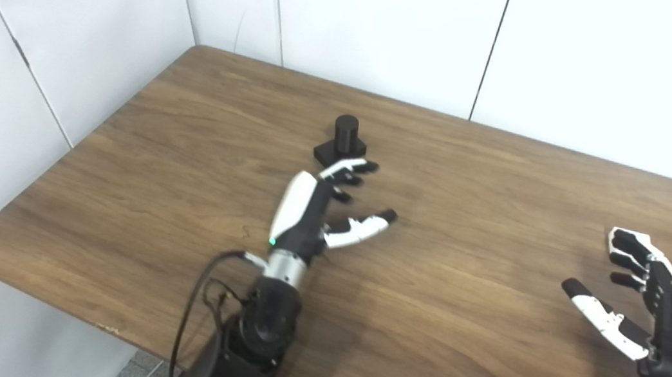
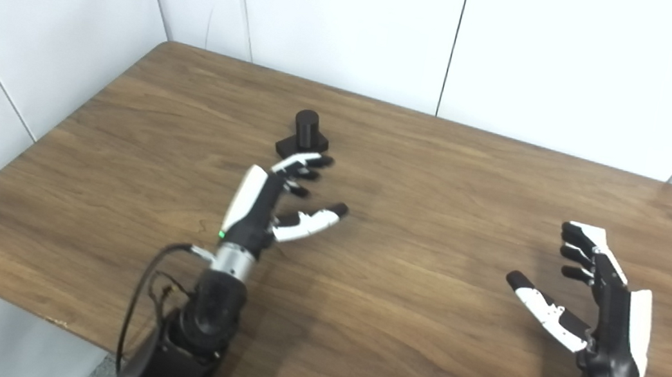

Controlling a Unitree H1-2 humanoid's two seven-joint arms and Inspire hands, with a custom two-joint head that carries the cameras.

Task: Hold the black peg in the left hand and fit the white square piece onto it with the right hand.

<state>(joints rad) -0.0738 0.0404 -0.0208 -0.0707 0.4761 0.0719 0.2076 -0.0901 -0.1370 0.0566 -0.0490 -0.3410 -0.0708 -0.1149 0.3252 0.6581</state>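
Observation:
A black peg [image 1: 343,139], a short cylinder on a square base, stands upright on the wooden table [image 1: 479,188] toward the back left. My left hand [image 1: 326,202] lies just in front of it, open, fingertips a little short of the peg's base and not touching it. My right hand [image 1: 646,301] hovers open over the right side of the table, palm facing left, holding nothing. No white square piece shows in either view.
White wall panels [image 1: 384,20] close off the back and left of the table. The table's left edge [image 1: 75,148] and front edge [image 1: 68,302] are near my left arm. A black cable [image 1: 190,312] loops off my left forearm.

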